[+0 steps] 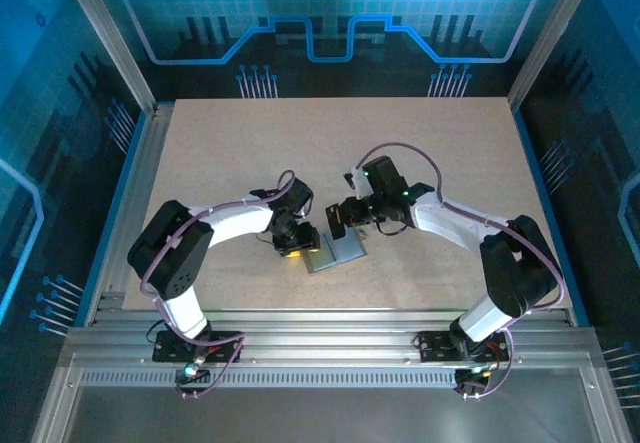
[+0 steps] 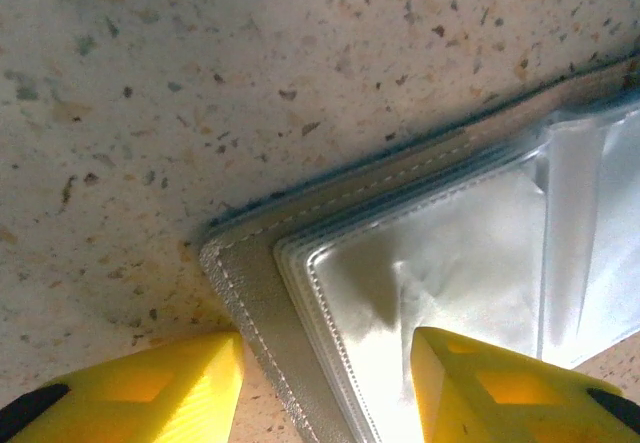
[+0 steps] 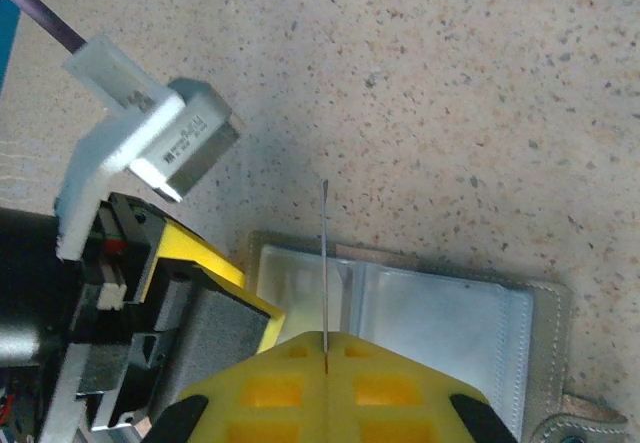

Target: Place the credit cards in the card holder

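Card holder [image 1: 337, 251]: open flat on desk [image 1: 430, 153]. Left hand [image 2: 325, 388]: fingers spread, astride its corner. Right hand [image 3: 325, 358]: clamped on credit card [image 3: 325, 253] (seen edge-on).

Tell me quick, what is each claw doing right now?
Left gripper: open, straddling a corner of the flat silver-grey card holder.
Right gripper: shut on a thin card seen edge-on.

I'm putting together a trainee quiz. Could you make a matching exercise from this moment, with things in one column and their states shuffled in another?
Things:
1. left gripper
2. right gripper
3. card holder
4. card

States:
a. lying flat, opened
b. pinched, seen edge-on
c. open, astride the holder's corner
d. shut on a card

Pairs: 1-c; 2-d; 3-a; 4-b
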### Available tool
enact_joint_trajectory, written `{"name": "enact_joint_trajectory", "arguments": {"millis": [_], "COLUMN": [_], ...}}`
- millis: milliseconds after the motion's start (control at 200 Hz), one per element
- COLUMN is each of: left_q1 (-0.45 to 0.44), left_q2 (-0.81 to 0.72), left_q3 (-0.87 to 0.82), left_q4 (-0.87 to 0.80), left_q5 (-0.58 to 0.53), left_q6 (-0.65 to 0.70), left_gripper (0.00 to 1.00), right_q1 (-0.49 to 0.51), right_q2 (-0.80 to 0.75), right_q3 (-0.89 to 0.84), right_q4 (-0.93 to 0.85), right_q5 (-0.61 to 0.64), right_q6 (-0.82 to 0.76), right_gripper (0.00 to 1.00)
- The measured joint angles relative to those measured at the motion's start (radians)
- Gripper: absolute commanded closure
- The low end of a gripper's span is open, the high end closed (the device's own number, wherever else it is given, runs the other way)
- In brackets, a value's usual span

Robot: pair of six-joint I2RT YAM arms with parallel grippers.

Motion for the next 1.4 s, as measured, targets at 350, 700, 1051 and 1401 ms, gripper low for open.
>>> {"name": "enact_joint_trajectory", "arguments": {"millis": [350,700,1051,1401], "left_q1": [0.016,0.048,0.027,-0.028], "left_q2": [0.072,0.144,0.114,0.085], "left_q3": [0.1,0.23,0.176,0.13], "left_q4": [-0.094,0.019,-0.004,0.009], "left_q5": [0.019,-0.015,-0.11,-0.134], "left_q6": [0.033,0.073,0.078,0.078], "left_gripper": [0.5,0.51,0.47,0.44], "right_q1": [-0.036,-0.075,-0.084,-0.087], "right_q2": [-0.027,-0.053,-0.068,-0.068], "right_q3": [-0.092,-0.127,-0.242,-0.357], "right_q4": [0.07,0.103,0.249,0.446], "right_q5": [-0.017,-0.021,-0.021,-0.021], "right_q6": [0.063,0.08,0.191,0.339], "right_gripper": [1.0,1.0,1.0,1.0]}}
